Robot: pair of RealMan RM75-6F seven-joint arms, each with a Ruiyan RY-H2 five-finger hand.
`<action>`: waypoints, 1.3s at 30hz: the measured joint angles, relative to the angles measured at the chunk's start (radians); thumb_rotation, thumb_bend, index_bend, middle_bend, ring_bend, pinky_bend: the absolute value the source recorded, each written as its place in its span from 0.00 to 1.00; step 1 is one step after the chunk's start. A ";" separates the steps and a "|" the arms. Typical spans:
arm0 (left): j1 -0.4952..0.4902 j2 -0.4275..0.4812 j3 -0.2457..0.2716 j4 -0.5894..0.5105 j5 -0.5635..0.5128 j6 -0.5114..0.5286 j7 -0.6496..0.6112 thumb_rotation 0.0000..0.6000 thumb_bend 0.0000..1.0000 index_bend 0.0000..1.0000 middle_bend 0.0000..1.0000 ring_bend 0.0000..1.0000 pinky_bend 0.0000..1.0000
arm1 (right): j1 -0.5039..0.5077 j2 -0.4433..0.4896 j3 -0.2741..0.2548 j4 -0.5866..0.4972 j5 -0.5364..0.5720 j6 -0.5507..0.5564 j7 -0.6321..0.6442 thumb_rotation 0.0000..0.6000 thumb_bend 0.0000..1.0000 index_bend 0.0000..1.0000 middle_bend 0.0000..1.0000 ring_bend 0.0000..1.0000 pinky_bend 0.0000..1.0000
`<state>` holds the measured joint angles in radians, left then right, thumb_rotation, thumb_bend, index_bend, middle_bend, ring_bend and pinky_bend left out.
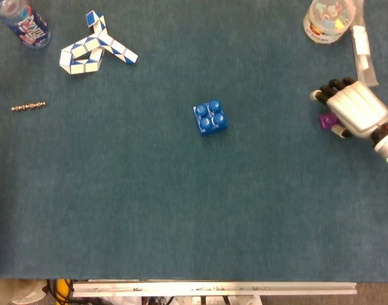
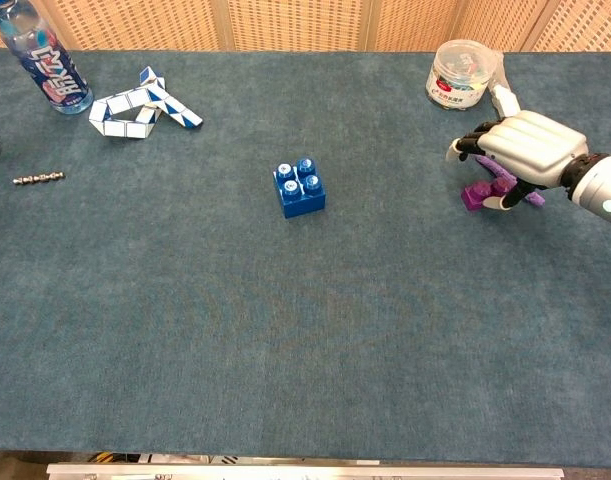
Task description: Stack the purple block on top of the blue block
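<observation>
Teal-blue felt is seen all over the table (image 2: pixel 285 330). The studded block (image 2: pixel 299 189) is coloured bright blue, the one at 3 o'clock (image 2: pixel 475 196) purple. The right hand (image 2: pixel 530 150) is done in white with black fingers and white fingertips (image 1: pixel 333 83). The twisty puzzle (image 2: pixel 140 102) is patterned blue and white.

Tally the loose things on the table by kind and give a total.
Building blocks: 2, blue block and purple block
Bottles: 1
Plastic jars: 1
Snake puzzles: 1
Bead chains: 1
Purple sticks: 1
Wrapped white strips: 1
Purple objects at the left edge: 1
Total: 9
</observation>
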<state>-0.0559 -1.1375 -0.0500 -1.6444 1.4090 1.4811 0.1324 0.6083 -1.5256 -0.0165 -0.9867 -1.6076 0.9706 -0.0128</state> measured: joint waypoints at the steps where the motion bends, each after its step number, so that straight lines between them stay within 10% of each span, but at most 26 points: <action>1: 0.000 0.000 0.000 0.000 0.001 0.000 0.000 1.00 0.17 0.20 0.18 0.19 0.31 | -0.005 0.003 -0.003 -0.002 0.007 -0.005 -0.005 1.00 0.16 0.33 0.36 0.26 0.33; 39: 0.013 0.007 0.003 0.007 0.007 0.010 -0.026 1.00 0.17 0.20 0.18 0.19 0.31 | 0.017 -0.022 -0.009 0.009 0.019 -0.001 0.009 1.00 0.30 0.53 0.42 0.31 0.36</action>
<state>-0.0427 -1.1308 -0.0466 -1.6377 1.4159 1.4916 0.1066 0.6253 -1.5471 -0.0255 -0.9776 -1.5882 0.9691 -0.0035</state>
